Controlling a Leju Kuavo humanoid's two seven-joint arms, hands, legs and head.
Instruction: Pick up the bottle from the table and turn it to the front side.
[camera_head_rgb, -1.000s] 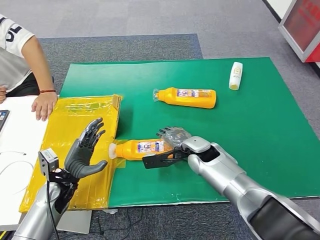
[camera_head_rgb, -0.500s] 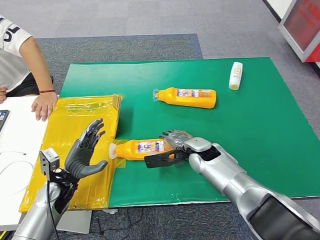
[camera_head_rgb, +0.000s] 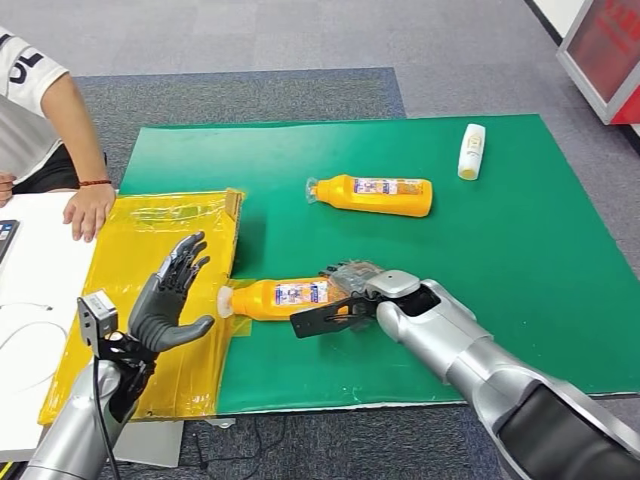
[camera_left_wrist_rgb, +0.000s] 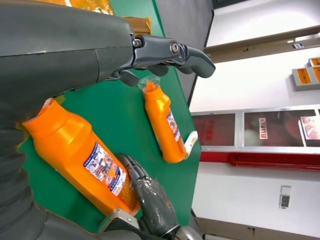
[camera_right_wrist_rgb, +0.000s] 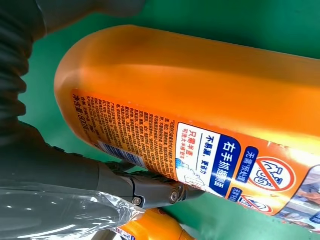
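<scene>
- Nearest the robot, the left hand (camera_head_rgb: 167, 300) hovers over the yellow sheet (camera_head_rgb: 143, 300), fingers spread and palm sideways, holding nothing.
- Just beyond, the right hand (camera_head_rgb: 349, 290) is at the base end of the near bottle (camera_head_rgb: 283, 297), which lies on its side on the green mat (camera_head_rgb: 513, 250), its cap end at the sheet's edge; the right wrist view shows a finger by the label (camera_right_wrist_rgb: 196, 150), but whether the fingers have fully closed cannot be told.
- Judgement: the grasp is in hand; the bottle appears not yet lifted, and the next move calls for a firm hold, a lift and a roll to bring the front label round.
- Room to move: open mat lies right of the bottle; the sheet and its raised fold (camera_head_rgb: 234, 215) crowd the cap end, and the mat's near edge is close by.
- Farther off lie a second orange bottle (camera_head_rgb: 373, 195) and a white bottle (camera_head_rgb: 471, 151), both well apart from the grasp.
- At far left, a person's hand (camera_head_rgb: 88, 210) rests near the sheet's corner.
</scene>
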